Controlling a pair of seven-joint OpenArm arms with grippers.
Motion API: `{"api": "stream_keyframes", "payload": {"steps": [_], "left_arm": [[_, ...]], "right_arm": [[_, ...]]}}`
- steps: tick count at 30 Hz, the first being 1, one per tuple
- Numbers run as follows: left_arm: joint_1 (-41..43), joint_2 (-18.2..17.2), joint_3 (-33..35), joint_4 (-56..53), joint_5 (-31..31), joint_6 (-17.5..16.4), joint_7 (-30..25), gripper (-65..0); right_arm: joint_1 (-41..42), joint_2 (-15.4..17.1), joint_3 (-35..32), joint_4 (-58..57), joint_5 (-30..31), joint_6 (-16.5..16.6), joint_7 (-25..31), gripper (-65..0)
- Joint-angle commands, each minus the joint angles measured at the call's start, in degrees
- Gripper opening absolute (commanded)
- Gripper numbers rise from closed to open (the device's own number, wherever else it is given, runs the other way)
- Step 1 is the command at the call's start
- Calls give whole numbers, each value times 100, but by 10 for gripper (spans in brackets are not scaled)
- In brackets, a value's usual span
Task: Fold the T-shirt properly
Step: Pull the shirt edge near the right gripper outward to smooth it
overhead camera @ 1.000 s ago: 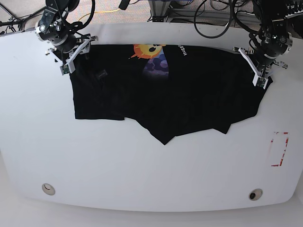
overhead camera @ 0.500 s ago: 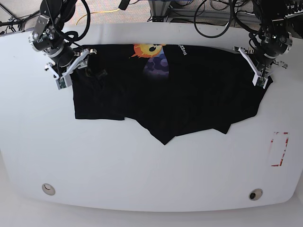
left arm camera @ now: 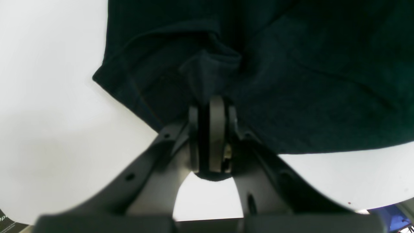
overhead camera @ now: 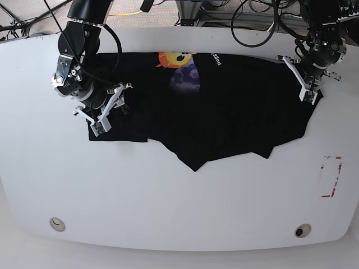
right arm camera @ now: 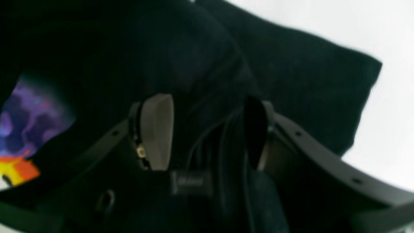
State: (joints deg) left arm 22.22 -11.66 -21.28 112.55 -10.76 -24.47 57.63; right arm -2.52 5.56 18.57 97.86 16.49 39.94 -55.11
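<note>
T-shirt (overhead camera: 213, 106) lies spread on the white table (overhead camera: 168, 207), print side partly showing at the far edge. Your left gripper (left arm camera: 210, 106) is pressed together, pinching a fold of black cloth at the shirt's edge. Your right gripper (right arm camera: 207, 129) stands spread, black fabric beneath and between its fingers (right arm camera: 157, 129); nothing clamped.

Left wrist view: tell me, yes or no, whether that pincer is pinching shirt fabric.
Yes. The left pincer is shut, with a fold of the black T-shirt caught between its tips.
</note>
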Motion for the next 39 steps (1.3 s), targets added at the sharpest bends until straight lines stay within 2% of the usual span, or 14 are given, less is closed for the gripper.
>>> {"api": "stream_keyframes", "payload": {"steps": [1, 11, 17, 30, 39], "left_arm": [[-20, -60, -30, 90, 0, 34, -61, -650], [-20, -60, -30, 90, 0, 34, -61, -650], [-20, -60, -30, 90, 0, 34, -61, -650], [-46, -60, 145, 55, 0, 42, -61, -650], [-46, -60, 145, 19, 0, 42, -61, -650]], "right_arm": [[380, 64, -33, -252, -80, 6, 135, -311], [1233, 81, -358, -1474, -704, 6, 373, -311], [1250, 257, -745, -1782, -511, 6, 408, -311], [1241, 187, -885, -1773, -212, 6, 408, -314], [1259, 204, -859, -771, -1, 6, 232, -311]]}}
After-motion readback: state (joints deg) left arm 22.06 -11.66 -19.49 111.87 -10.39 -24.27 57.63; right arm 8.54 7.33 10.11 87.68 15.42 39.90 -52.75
